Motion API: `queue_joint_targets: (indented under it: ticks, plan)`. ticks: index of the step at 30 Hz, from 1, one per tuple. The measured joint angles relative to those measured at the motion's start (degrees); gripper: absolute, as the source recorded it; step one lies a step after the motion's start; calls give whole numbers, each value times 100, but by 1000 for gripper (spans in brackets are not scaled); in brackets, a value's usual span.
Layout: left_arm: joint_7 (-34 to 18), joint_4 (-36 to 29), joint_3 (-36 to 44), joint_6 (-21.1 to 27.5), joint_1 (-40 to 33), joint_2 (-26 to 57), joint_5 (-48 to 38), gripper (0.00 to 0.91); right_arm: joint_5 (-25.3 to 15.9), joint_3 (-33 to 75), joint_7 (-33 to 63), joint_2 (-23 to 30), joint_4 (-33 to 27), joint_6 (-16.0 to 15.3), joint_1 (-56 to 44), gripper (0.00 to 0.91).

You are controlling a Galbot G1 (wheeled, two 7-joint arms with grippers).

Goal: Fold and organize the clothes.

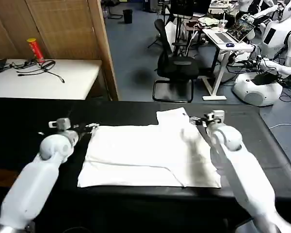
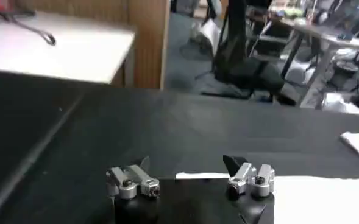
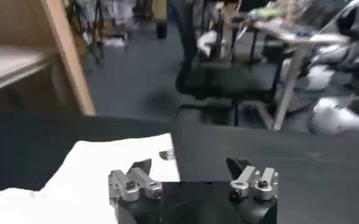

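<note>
The white T-shirt lies flattened on the black table, plain side up, with one part sticking out near its far right corner. My left gripper hovers open at the shirt's far left corner. In the left wrist view its jaws stand wide apart over the shirt's edge with nothing between them. My right gripper is open at the shirt's far right edge. In the right wrist view it straddles the shirt's border, one finger over cloth, the other over bare table.
Behind the black table stand a white table with a red can and cables, a wooden partition, an office chair, a desk with a laptop and other white robots. Bare black tabletop surrounds the shirt.
</note>
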Motion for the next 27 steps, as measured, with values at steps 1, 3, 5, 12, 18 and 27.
queue_joint_targets:
  ticks: [1, 3, 5, 12, 18, 27]
  plan:
    - [11, 89, 23, 19, -34, -9, 16, 878, -3, -12, -3, 41, -108, 0, 56, 878]
    - [40, 240, 54, 63, -80, -30, 18, 878, -22, -34, -4, 112, -303, 0, 137, 878]
    - [80, 322, 58, 127, -115, -35, -1, 878, -23, -50, -17, 160, -434, -5, 180, 878]
    - [216, 369, 91, 184, -121, -48, 1, 536, -16, -60, -20, 261, -670, -135, 241, 692]
    - [292, 348, 132, 222, -126, -49, 31, 166, 48, 10, 9, 328, -784, -214, 264, 351]
    - [395, 330, 179, 267, -98, -33, 138, 29, 17, 39, -158, 314, -743, 120, 184, 49]
